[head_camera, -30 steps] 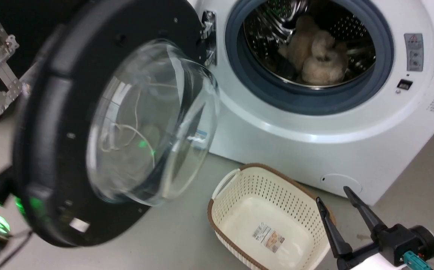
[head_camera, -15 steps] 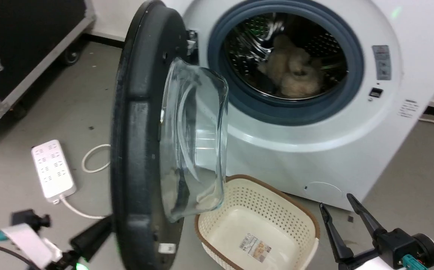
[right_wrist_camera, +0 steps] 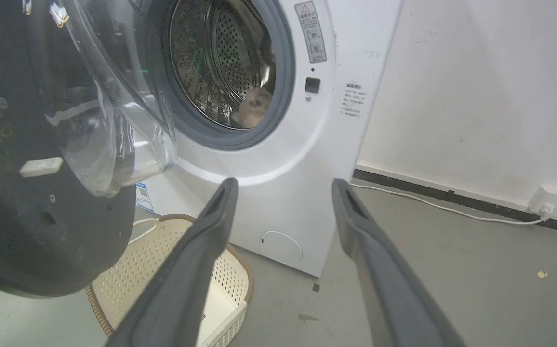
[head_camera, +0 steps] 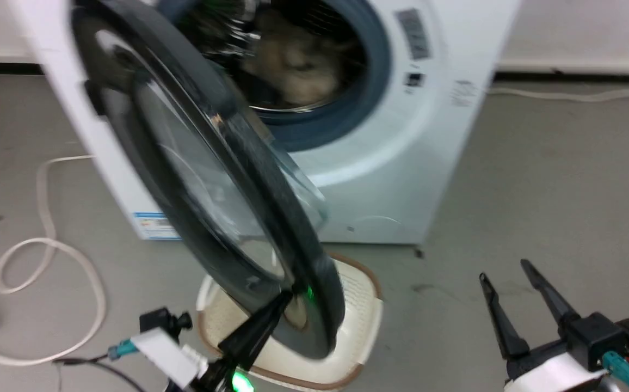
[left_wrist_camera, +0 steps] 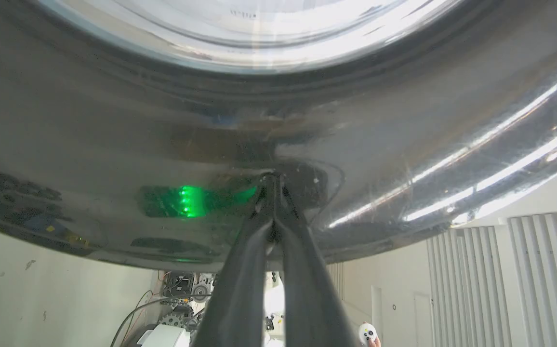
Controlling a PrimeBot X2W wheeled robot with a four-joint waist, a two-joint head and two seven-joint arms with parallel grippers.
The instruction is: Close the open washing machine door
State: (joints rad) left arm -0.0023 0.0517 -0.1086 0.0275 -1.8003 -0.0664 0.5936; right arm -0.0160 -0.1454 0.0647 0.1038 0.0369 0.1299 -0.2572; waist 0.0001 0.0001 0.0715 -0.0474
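Grey floor [head_camera: 537,179]; washing machine door [head_camera: 200,179] ajar, glass [right_wrist_camera: 114,111] toward drum [right_wrist_camera: 220,62]; left hand [left_wrist_camera: 273,183] narrow against it, right hand [head_camera: 505,271] wide.

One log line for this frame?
left gripper: shut, tips on washing machine door | right gripper: open, clear | door: partly open | basket: floor, by door

The grey floor [head_camera: 537,179] is carrying the washing machine [head_camera: 401,152], a cream basket [head_camera: 359,314] is sitting just before it, and a white cable [head_camera: 41,190] is looping at the left.
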